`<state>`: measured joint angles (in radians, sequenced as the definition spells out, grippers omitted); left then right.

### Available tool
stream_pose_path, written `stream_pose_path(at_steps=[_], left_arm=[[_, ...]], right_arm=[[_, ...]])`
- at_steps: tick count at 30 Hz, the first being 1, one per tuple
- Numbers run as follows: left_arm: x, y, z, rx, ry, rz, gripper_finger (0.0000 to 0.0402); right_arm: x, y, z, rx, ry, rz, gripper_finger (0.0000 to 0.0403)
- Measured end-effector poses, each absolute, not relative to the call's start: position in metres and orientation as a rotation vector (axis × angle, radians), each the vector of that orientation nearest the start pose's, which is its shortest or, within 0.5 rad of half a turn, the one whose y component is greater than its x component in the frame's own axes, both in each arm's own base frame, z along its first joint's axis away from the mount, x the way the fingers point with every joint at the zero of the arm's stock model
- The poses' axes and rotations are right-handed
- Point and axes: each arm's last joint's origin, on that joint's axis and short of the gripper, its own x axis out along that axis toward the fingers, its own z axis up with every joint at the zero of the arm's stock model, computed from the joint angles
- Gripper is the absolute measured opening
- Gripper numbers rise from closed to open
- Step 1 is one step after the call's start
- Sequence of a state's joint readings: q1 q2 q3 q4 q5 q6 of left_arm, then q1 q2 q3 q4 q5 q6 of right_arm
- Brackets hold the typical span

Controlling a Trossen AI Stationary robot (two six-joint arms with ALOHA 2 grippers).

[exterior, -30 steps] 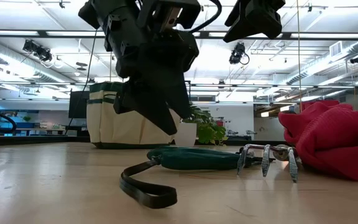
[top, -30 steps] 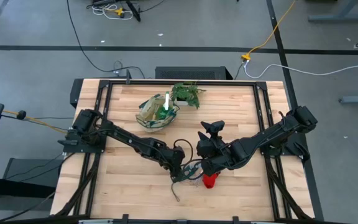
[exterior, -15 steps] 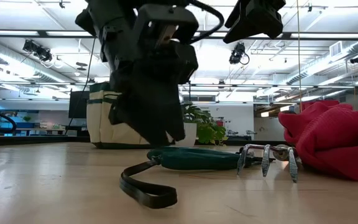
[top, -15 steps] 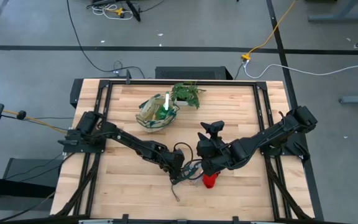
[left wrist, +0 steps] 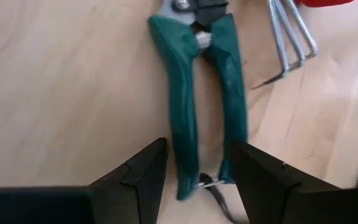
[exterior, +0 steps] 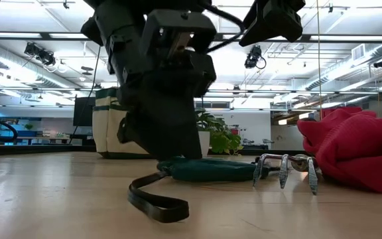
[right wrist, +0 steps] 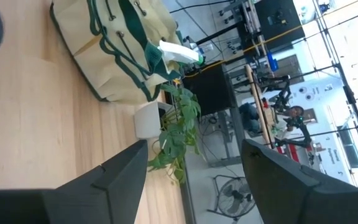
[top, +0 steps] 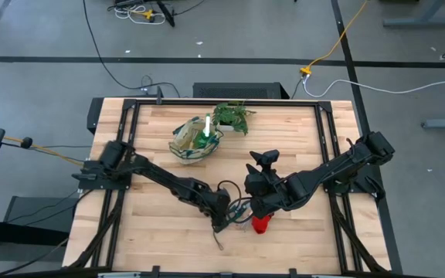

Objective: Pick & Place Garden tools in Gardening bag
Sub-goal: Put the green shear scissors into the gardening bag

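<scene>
Green-handled pruning shears (left wrist: 204,93) are lying flat on the worktop (top: 153,224), and the left end effector (left wrist: 197,171) is hanging just over their handle ends with its fingers (left wrist: 143,174) spread, one on each outer side of the two handles, gripping nothing. A dark wrist loop (exterior: 152,199) is trailing from the handle ends toward the front edge of the worktop. Just beyond the shears' blade end, the metal hand rake (exterior: 285,167) is resting with its tines down, and the red gloves (exterior: 350,149) are lying bunched against it.

Seen from above, the right end effector (top: 259,176) is hovering near the left one, over the same cluster, its fingers (right wrist: 114,180) standing wide apart and holding nothing. The gardening bag (top: 194,143) is sitting well away from both end effectors, toward the far side, with the green spray bottle (top: 206,131) standing upright inside it. A potted plant (top: 232,117) is standing just beside the bag.

Bare wood is lying open between the bag and the left end effector, and more is stretching toward the near left corner. Black rails (top: 122,139) are running along the side edges. Grey floor with cables (top: 114,69) is surrounding the worktop, and a bright workshop with ceiling lights is showing behind it.
</scene>
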<state>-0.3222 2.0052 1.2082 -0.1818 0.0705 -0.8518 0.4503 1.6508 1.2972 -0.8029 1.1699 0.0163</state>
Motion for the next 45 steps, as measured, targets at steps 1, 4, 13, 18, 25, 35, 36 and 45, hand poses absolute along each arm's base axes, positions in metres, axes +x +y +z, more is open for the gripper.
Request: stream_pose_path(at_steps=[1, 4, 13, 18, 25, 35, 36, 45], left_arm=[[0.379, -0.129, 0.128, -0.651, 1.058, 0.071, 0.0186], [0.379, -0.129, 0.124, -0.646, 1.067, 0.074, 0.0186], [0.377, -0.128, 0.121, -0.619, 1.086, 0.103, 0.0166], [0.376, -0.127, 0.120, -0.608, 1.097, 0.127, 0.0128], [0.373, -0.125, 0.118, -0.600, 1.131, 0.145, 0.0087], [0.371, -0.119, 0.116, -0.597, 1.156, 0.172, 0.0048], [0.371, -0.117, 0.118, -0.597, 1.156, 0.174, 0.0048], [0.353, -0.109, 0.143, -0.511, 1.199, 0.286, 0.0048]], right_arm=[[0.303, 0.117, 0.266, -0.837, 0.807, -0.643, 0.0261], [0.303, 0.117, 0.266, -0.837, 0.807, -0.644, 0.0261], [0.303, 0.117, 0.266, -0.841, 0.809, -0.642, 0.0261], [0.303, 0.117, 0.266, -0.841, 0.809, -0.642, 0.0261], [0.302, 0.117, 0.266, -0.850, 0.801, -0.656, 0.0261], [0.302, 0.117, 0.266, -0.849, 0.800, -0.657, 0.0261], [0.302, 0.117, 0.266, -0.849, 0.800, -0.657, 0.0261], [0.302, 0.116, 0.268, -0.881, 0.776, -0.712, 0.0261]])
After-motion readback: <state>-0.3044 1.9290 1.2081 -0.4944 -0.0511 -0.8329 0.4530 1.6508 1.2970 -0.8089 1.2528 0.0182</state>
